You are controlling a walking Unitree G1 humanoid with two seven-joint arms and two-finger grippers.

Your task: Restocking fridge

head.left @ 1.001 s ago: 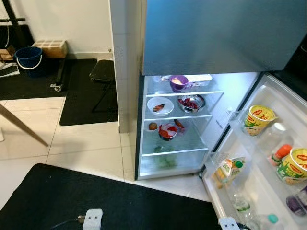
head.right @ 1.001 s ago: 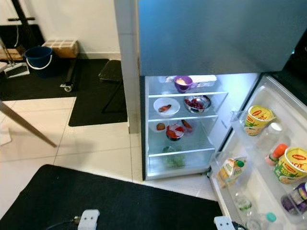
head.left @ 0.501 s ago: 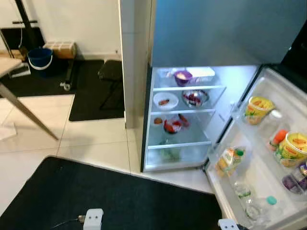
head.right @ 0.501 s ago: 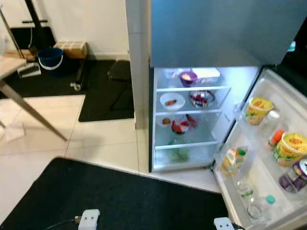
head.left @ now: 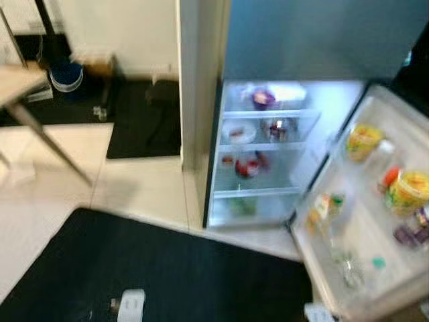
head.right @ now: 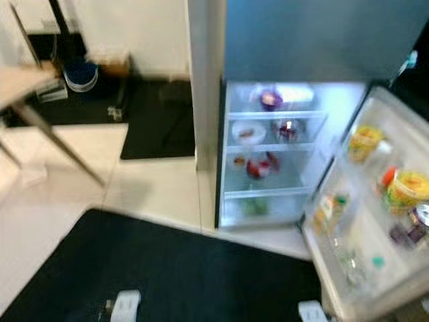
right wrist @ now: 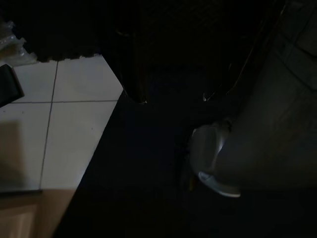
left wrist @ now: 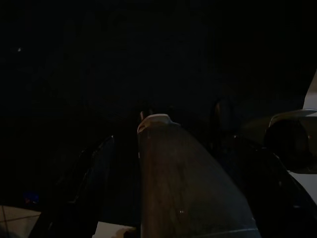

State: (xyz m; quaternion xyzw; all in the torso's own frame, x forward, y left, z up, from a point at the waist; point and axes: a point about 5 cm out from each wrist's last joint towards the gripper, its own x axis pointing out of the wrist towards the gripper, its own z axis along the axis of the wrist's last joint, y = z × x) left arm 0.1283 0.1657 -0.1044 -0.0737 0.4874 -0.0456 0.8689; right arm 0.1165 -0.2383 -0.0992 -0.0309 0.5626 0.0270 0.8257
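I see a white tiled floor (head.left: pixel 137 191) with a black mat (head.left: pixel 167 275) in front of me; the head views are blurred. Beyond the mat stands the fridge (head.left: pixel 301 47), tall and upright, its lit inside facing me. Its door (head.left: pixel 365 221) is swung open to my right, with the inner side turned up toward the camera.

On the top shelf is a purple cup (head.left: pixel 263 98) beside a white box (head.left: pixel 287 92). Below are a white plate (head.left: pixel 238 132) and a metal bowl (head.left: pixel 277 128). One shelf lower is a red bowl (head.left: pixel 247 166), and something green (head.left: pixel 242 204) lies at the bottom.

In the door racks I see two yellow tubs (head.left: pixel 362 141), (head.left: pixel 409 191), an orange cap (head.left: pixel 391 176), a carton (head.left: pixel 324 209) and clear bottles (head.left: pixel 348 265), all blurred.

To the left, well apart from the fridge, are a desk (head.left: pixel 20 84) with a slanted leg, a blue bucket (head.left: pixel 65 74) and a dark chair (head.left: pixel 161 94) on a second mat.

Both wrist views are very dark. For the left tool and the right tool I cannot tell if the fingers are apart or together.
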